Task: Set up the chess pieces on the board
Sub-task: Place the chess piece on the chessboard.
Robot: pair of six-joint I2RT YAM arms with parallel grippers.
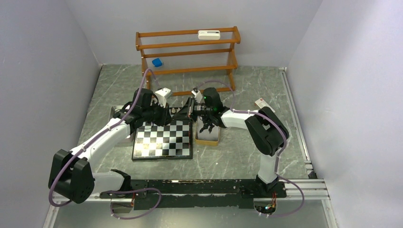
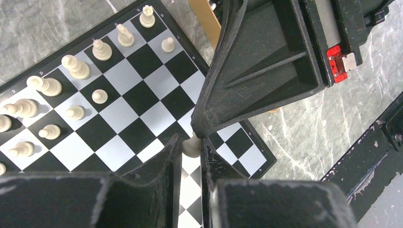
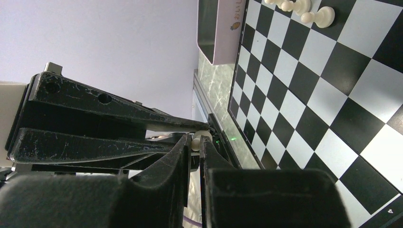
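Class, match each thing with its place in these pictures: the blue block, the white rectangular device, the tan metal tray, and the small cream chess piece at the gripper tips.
Things:
1. blue cube-shaped block
2. white rectangular device
3. tan metal tray
4. small cream chess piece

Places:
A. pinched between the fingers of the left gripper and the right gripper
B. top shelf of the wooden rack
C. beside the right edge of the black-and-silver chessboard
D. lower shelf of the wooden rack

Pairs: 1-D, 2-B, 3-C, 4-A.
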